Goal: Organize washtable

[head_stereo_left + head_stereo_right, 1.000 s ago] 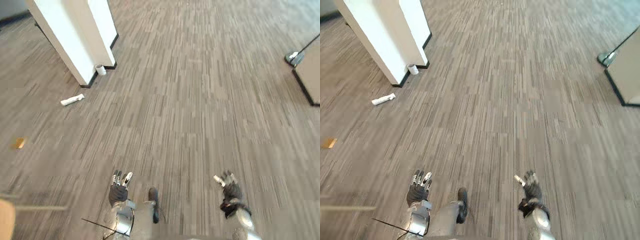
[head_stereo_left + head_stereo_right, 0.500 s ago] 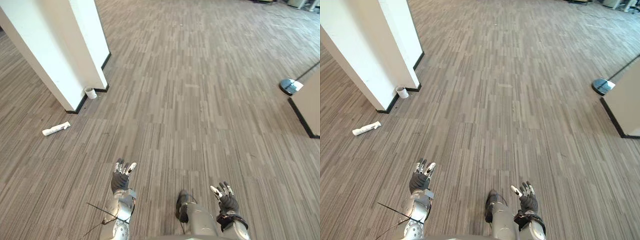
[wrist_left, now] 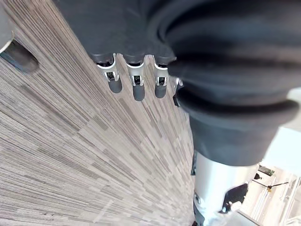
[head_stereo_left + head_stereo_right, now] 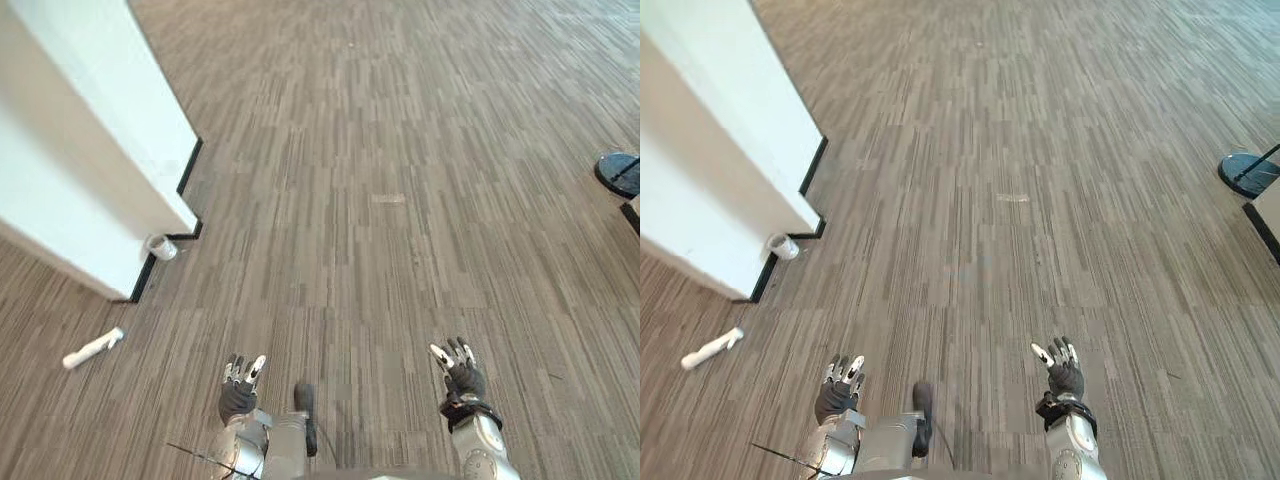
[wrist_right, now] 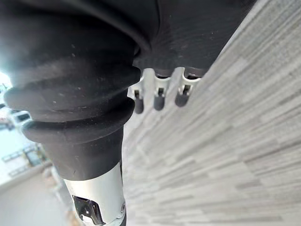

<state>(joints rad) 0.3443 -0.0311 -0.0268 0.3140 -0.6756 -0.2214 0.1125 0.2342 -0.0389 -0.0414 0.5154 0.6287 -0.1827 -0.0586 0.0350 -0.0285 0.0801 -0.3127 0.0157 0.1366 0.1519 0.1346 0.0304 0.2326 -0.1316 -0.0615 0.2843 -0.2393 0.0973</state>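
My left hand (image 4: 239,392) hangs low at the bottom left above the wood-pattern floor, fingers straight and empty. My right hand (image 4: 461,377) is at the bottom right, also open with nothing in it. In the left wrist view the fingers (image 3: 134,87) point out straight over the floor, and the right wrist view shows the right hand's fingers (image 5: 159,98) likewise relaxed. A white tube-shaped object (image 4: 92,348) lies on the floor to the left. A small white cup (image 4: 160,246) lies against the base of the white pillar (image 4: 90,130).
The white pillar with a black skirting stands at the left. A round dark stand base (image 4: 620,172) sits at the right edge, beside the corner of a pale panel (image 4: 1268,212). Open floor stretches ahead in the middle.
The whole picture has shifted as the camera moved: the pillar, cup and tube now show closer and lower left. Both hands stay open and low.
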